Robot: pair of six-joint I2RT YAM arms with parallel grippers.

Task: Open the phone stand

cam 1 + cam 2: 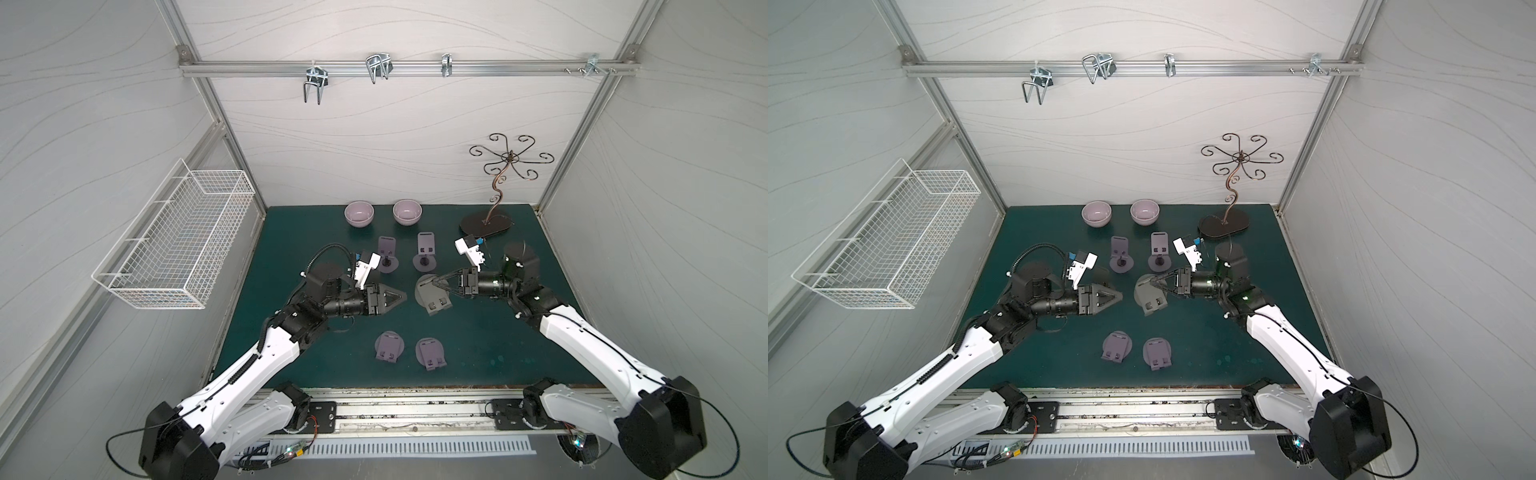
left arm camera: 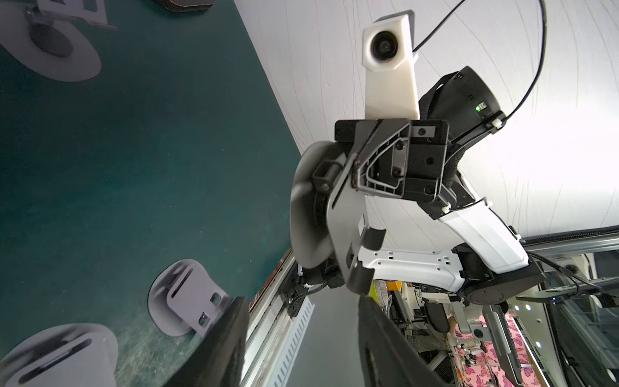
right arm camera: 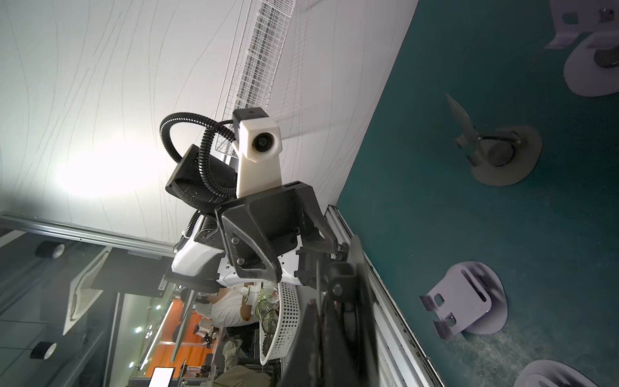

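Two grippers face off over the counter point(image 1: 498, 332) centre: right gripper point(image 1: 432, 283), jaws clamped on a grey phone stand point(image 1: 435, 298), lifted off the surface; left gripper point(image 1: 400, 296) at its 9 o'clock, just apart, jaws spread, empty.

Phone stands, six by my count: unfolded lilac stand a point(image 1: 386, 257), unfolded lilac stand b point(image 1: 425, 253), folded lilac stand c point(image 1: 389, 347), folded lilac stand d point(image 1: 431, 353), grey stand e point(image 1: 436, 303), unfolded grey stand l. Lilac bowls, two: bowl f point(image 1: 359, 214), bowl g point(image 1: 407, 212). White wire basket point(image 1: 174, 241), one. Scrolled metal tree point(image 1: 485, 226), one. Metal hangers on the back rail point(image 1: 415, 66), four: hanger h point(image 1: 312, 85), hanger i point(image 1: 379, 68), hanger j point(image 1: 446, 65), hanger k point(image 1: 592, 66). My arms, two: left arm point(image 1: 266, 357), right arm point(image 1: 582, 336). My pincers, two: left gripper point(image 1: 402, 296), right gripper point(image 1: 433, 282). My wrist cameras, two: left wrist camera point(image 1: 368, 266), right wrist camera point(image 1: 467, 249).
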